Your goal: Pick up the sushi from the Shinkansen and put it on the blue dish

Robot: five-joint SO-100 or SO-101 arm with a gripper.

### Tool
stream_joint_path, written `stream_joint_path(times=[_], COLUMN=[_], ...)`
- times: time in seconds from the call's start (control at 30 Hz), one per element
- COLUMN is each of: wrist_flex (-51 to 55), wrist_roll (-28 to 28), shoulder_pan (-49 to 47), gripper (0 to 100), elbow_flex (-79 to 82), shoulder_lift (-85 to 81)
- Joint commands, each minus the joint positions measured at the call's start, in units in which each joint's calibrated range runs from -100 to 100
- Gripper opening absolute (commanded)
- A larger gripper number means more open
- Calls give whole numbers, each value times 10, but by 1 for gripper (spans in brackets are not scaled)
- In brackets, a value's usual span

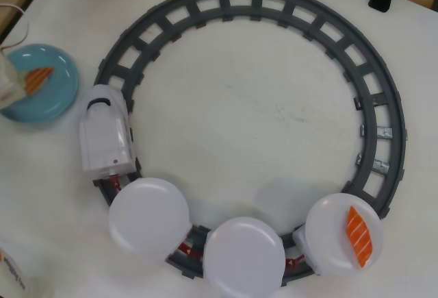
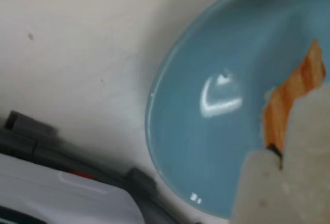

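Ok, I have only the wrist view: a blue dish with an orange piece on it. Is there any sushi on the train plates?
Observer: Yes. The overhead view shows one orange striped piece on the last white plate, at the lower right.
Operator: And the other two plates?
Observer: The first plate and the middle plate carry nothing.
Operator: Where is the train head?
Observer: The Shinkansen stands on the grey track at the left, just right of the blue dish, with its nose pointing to the top of the picture.
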Motion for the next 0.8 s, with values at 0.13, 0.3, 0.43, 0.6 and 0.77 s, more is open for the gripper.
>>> stream_joint_path(times=[0.13,0.3,0.43,0.6,0.77], wrist_flex=[0,-17,-20,-28,-55], wrist_roll=[45,54,67,85,90], shoulder_pan=[5,17,22,28,48], gripper=[5,5,5,5,5], elbow_flex=[41,66,60,59,60], shoulder_lift=[-1,19,24,24,24])
